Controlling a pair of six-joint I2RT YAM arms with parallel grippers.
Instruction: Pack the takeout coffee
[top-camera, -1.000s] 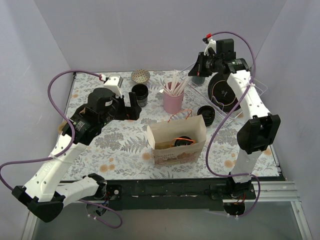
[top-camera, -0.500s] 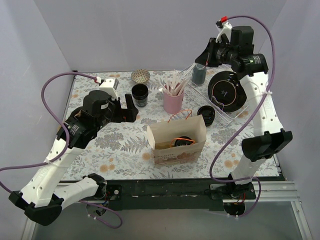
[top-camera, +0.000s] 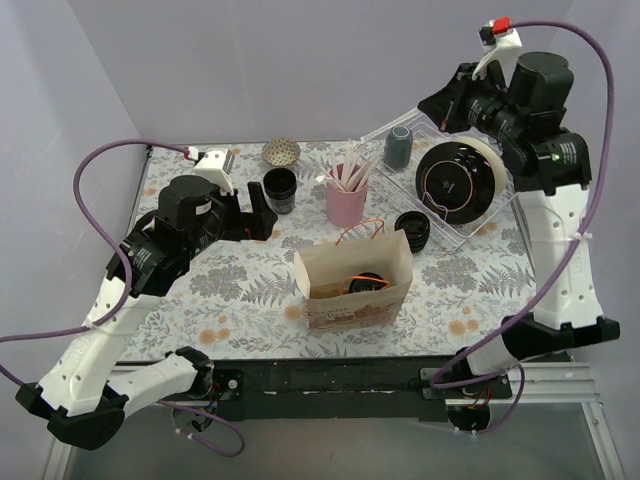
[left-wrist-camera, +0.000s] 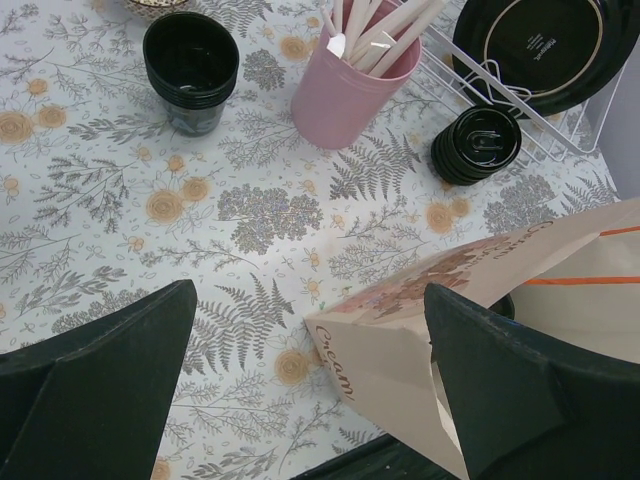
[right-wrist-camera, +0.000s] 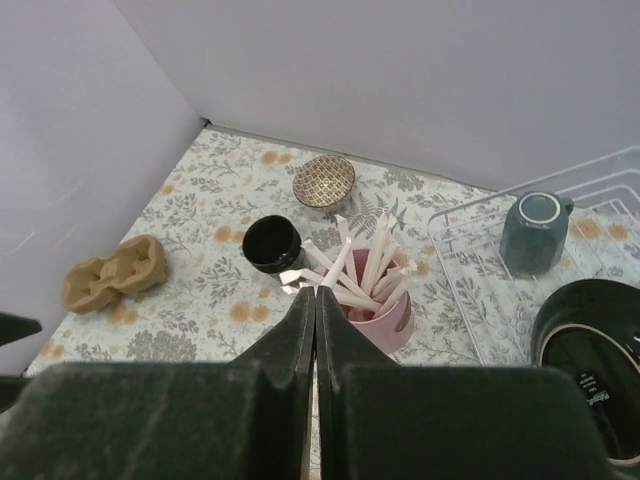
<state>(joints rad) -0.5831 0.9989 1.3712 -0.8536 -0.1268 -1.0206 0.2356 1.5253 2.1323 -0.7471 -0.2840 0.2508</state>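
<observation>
The takeout coffee (top-camera: 366, 282) shows as a black round lid inside the open paper bag (top-camera: 352, 290), near the table's front. In the left wrist view only a dark sliver of the takeout coffee (left-wrist-camera: 503, 305) peeks over the paper bag's (left-wrist-camera: 420, 330) rim. My left gripper (top-camera: 256, 212) hovers left of the bag, and in its own view the left gripper (left-wrist-camera: 310, 290) stands wide open and empty above the bag's corner. My right gripper (top-camera: 436, 104) is raised high over the back right. Seen from its wrist, the right gripper (right-wrist-camera: 317, 292) is shut on nothing.
A pink cup (top-camera: 346, 202) of white sticks stands behind the bag. A lidless black cup (top-camera: 280, 188) and patterned bowl (top-camera: 282, 152) stand back left. A wire rack (top-camera: 480, 225) holds a grey-blue tumbler (top-camera: 397, 148) and black plate (top-camera: 455, 180). A low black lidded stack (top-camera: 412, 230) sits beside it. A cardboard cup carrier (right-wrist-camera: 112, 272) lies far left.
My right arm has risen and swung to the right, away from the pink cup, staying shut. The left arm has drawn back slightly to the left, still open.
</observation>
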